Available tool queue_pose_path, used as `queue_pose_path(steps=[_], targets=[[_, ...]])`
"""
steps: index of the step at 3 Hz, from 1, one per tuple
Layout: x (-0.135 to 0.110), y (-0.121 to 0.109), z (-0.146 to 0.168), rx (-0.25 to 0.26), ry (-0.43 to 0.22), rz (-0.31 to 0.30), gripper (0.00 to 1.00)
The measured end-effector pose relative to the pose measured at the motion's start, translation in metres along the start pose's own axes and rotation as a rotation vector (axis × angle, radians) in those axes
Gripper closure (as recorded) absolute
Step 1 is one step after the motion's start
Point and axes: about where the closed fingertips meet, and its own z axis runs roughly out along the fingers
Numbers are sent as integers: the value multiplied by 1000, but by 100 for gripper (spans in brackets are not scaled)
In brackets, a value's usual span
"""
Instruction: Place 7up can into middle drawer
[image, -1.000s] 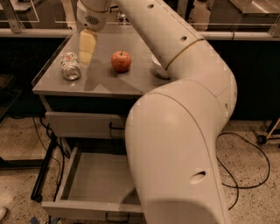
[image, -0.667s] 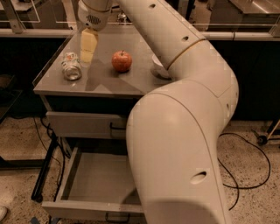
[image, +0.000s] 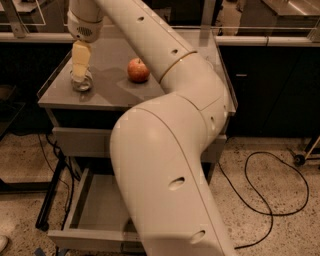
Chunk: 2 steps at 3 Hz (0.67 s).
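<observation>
Hand (image: 80, 74) hangs directly above 7up can (image: 82, 85).

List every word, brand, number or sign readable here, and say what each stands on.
No text can be read anywhere.
7up can, under the gripper at the left end of the cabinet top: markings too blurred to read.
Apple and middle drawer: no lettering shows.
</observation>
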Motion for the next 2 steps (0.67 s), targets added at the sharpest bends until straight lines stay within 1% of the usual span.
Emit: queue_pose_path(steps=[1, 2], targets=[[-9, -6, 20, -16, -11, -26, 0], [-10, -13, 39, -30, -19, -49, 0]])
